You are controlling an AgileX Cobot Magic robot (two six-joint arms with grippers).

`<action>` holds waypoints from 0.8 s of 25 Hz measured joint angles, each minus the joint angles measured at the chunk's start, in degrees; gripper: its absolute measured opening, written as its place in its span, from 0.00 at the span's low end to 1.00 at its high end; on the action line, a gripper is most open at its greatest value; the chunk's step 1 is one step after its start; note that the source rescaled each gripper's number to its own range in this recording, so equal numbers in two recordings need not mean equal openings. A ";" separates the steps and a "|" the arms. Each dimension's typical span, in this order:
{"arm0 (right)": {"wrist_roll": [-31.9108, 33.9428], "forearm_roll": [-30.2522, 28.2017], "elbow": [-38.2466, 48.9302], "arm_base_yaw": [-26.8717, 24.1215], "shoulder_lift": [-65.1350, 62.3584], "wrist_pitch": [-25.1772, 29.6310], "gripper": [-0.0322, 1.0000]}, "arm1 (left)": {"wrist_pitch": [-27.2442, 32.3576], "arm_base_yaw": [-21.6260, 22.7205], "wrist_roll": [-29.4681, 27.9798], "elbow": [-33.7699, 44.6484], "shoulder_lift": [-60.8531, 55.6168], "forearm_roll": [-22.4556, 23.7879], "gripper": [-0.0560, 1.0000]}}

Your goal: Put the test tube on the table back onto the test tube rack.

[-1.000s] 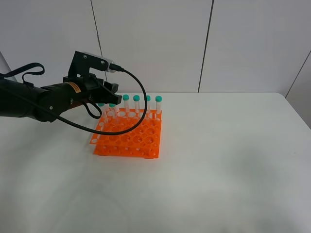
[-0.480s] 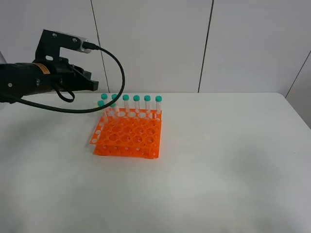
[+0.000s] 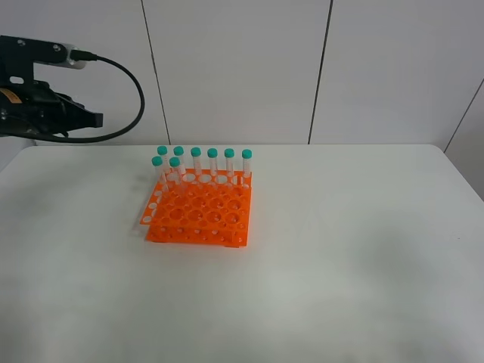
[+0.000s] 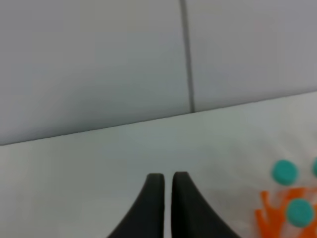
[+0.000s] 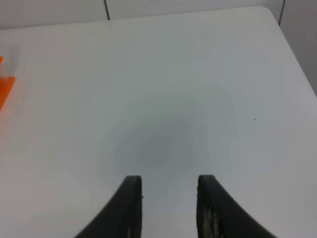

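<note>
Rack (image 3: 200, 209): 8 tubes upright, far-left.
Table (image 3: 340, 265): no loose tube.
L gripper (image 4: 168, 179): fingers pressed together, empty.
R gripper (image 5: 169, 184): fingers spread, empty.
Advice: retreat clear of caps.

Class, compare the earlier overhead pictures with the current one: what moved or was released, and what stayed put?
The left gripper drew back from over the test tube rack toward the table's left edge, closing empty. The eighth test tube stands released in the rack. Rack unmoved.

right gripper (image 5: 168, 186) over bare white table (image 5: 163, 89); two dark fingers (image 5: 130, 208) apart, nothing between them. faint shadow on tabletop ahead of fingers. sliver of orange test tube rack (image 5: 4, 89) at frame edge. table's rounded corner visible.
</note>
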 joint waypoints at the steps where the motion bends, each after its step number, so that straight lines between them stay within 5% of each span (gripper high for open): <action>1: 0.00 0.00 0.00 0.00 0.00 0.00 0.40 | 0.11 1.02 -1.13 0.00 -0.21 0.00 0.06; 7: 0.00 0.00 0.00 0.00 0.00 0.00 0.40 | 6.01 3.20 -6.11 0.00 -0.94 0.00 0.05; 20: 0.00 0.02 0.00 0.00 0.00 0.00 0.40 | 23.59 4.54 -6.38 0.00 -1.34 0.00 0.05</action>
